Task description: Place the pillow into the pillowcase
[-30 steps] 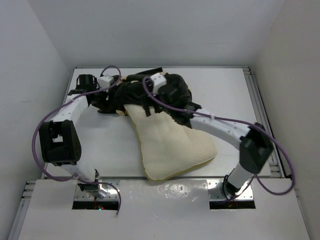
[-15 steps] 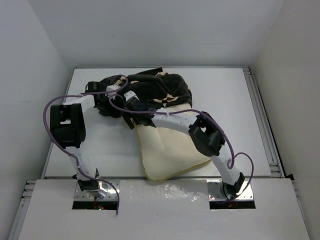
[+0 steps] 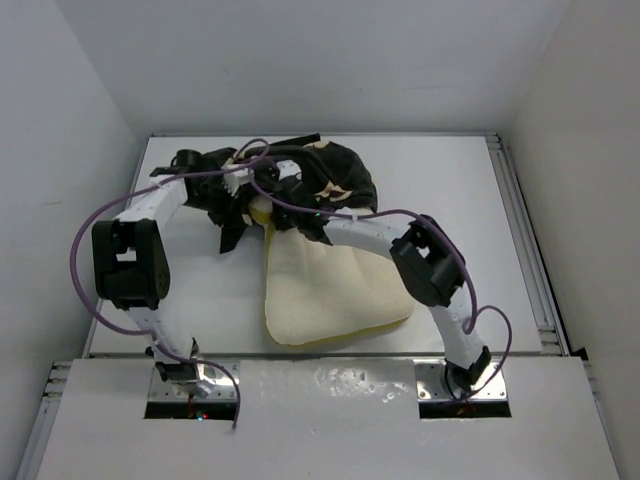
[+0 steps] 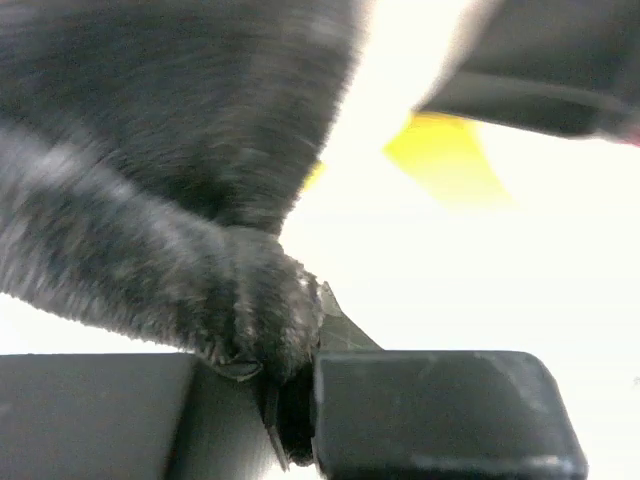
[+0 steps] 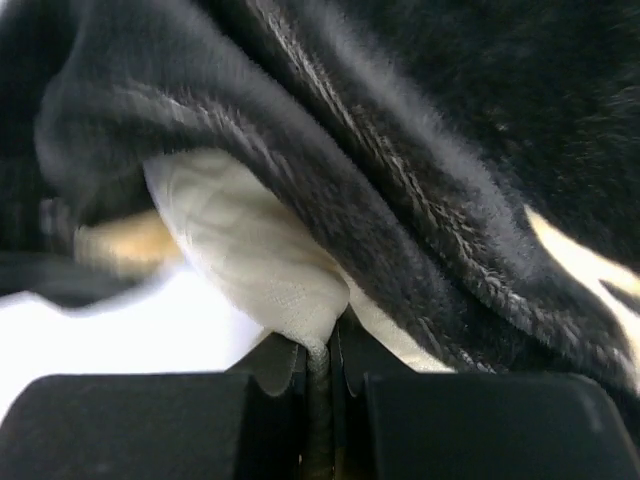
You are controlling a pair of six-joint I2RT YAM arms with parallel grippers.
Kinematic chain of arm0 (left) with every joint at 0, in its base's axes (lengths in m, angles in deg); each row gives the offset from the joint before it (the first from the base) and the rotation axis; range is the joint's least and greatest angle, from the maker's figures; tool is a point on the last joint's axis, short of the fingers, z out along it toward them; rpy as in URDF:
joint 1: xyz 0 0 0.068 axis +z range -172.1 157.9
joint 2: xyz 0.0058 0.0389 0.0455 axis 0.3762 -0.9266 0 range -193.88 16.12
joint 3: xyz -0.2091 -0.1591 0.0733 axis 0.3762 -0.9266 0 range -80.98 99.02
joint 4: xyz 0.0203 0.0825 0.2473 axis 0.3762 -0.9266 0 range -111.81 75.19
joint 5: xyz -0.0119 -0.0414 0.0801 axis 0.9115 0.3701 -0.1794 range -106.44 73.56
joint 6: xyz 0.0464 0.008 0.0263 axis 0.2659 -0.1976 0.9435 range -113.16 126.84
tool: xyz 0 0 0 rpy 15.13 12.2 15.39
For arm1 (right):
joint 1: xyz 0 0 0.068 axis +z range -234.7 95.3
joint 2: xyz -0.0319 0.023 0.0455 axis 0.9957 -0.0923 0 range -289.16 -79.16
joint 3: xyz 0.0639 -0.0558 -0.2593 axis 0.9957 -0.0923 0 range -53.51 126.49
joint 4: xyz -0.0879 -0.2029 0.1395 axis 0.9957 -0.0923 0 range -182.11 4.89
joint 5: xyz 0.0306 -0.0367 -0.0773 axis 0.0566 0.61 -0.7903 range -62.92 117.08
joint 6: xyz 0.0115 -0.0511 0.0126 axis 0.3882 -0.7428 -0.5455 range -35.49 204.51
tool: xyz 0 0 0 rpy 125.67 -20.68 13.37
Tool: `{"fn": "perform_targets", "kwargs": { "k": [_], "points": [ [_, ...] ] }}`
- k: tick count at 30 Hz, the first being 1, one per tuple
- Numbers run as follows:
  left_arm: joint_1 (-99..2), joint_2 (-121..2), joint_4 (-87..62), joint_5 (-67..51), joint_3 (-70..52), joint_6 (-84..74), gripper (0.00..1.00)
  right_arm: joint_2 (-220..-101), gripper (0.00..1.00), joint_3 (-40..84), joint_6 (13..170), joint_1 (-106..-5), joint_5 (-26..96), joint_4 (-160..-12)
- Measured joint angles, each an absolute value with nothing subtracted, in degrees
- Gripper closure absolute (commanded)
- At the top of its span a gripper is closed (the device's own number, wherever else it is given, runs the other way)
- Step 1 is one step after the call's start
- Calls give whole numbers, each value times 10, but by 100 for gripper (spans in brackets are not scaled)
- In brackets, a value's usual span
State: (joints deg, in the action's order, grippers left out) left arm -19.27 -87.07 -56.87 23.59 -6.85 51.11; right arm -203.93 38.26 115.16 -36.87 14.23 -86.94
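Both grippers are now clamped where, half a second ago, they were spread. The left gripper (image 4: pixel 290 395) is pinched on a fold of the black pillowcase (image 3: pixel 340 172), and the right gripper (image 5: pixel 318 365) is nipped on the far edge of the cream pillow (image 3: pixel 330 290), just under the case's lip. The pillow is seen mostly outside the case, its near end swung leftward. Insertion is judged barely begun; the mouth can now be drawn over the pillow.

The pillowcase (image 3: pixel 340 175) lay just beyond the left fingers (image 4: pixel 430 410) and right fingers (image 5: pixel 480 425), the pillow (image 3: pixel 320 290) stretching nearer on the counter (image 3: pixel 470 200).
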Motion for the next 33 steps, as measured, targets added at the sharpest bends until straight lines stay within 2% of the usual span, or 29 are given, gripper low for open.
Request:
{"fn": "perform_targets", "kwargs": {
  "k": [4, 8, 17, 18, 19, 20, 21, 22, 23, 25, 28, 29, 30, 31, 32, 33],
  "points": [
    [-237, -844, -690, 273, -6, 653, 100, -1986, 100, 343, 1206, -391, 133, -796],
    [-280, -840, -780, 302, 3, 742, 100, -1951, 100, 343, 1248, -411, 85, -738],
    [-323, -831, -846, 336, 3, 783, 100, -1962, 100, 372, 1297, -412, -1, -746],
    [-327, -825, -849, 337, 3, 783, 100, -1972, 97, 378, 1297, -412, 0, -746],
    [-331, -817, -851, 337, 3, 780, 94, -1981, 84, 383, 1296, -412, 4, -744],
    [-333, -810, -854, 337, 3, 779, 88, -1989, 64, 383, 1291, -413, 11, -738],
    [-335, -802, -858, 336, 3, 779, 82, -1995, 24, 383, 1290, -413, 25, -734],
    [-336, -794, -863, 335, 2, 777, 69, -1999, 12, 382, 1285, -415, 44, -729],
    [-336, -786, -869, 336, -2, 777, 62, -2000, 1, 373, 1275, -416, 64, -718],
    [-322, -770, -880, 338, -20, 772, 50, -1989, 1, 333, 1260, -421, 112, -680],
    [-288, -756, -898, 335, -39, 768, 43, -1948, 1, 235, 1230, -426, 180, -640],
    [-274, -755, -900, 334, -38, 766, 42, -1929, 4, 205, 1218, -428, 197, -638],
    [-262, -755, -901, 332, -36, 762, 41, -1911, 13, 183, 1208, -429, 211, -638],
    [-252, -755, -904, 331, -30, 757, 40, -1889, 58, 162, 1194, -429, 227, -641],
    [-243, -755, -906, 331, -19, 753, 40, -1868, 87, 148, 1177, -429, 241, -645],
    [-237, -755, -906, 331, -3, 749, 40, -1845, 100, 137, 1168, -429, 254, -649]
  ]
}}
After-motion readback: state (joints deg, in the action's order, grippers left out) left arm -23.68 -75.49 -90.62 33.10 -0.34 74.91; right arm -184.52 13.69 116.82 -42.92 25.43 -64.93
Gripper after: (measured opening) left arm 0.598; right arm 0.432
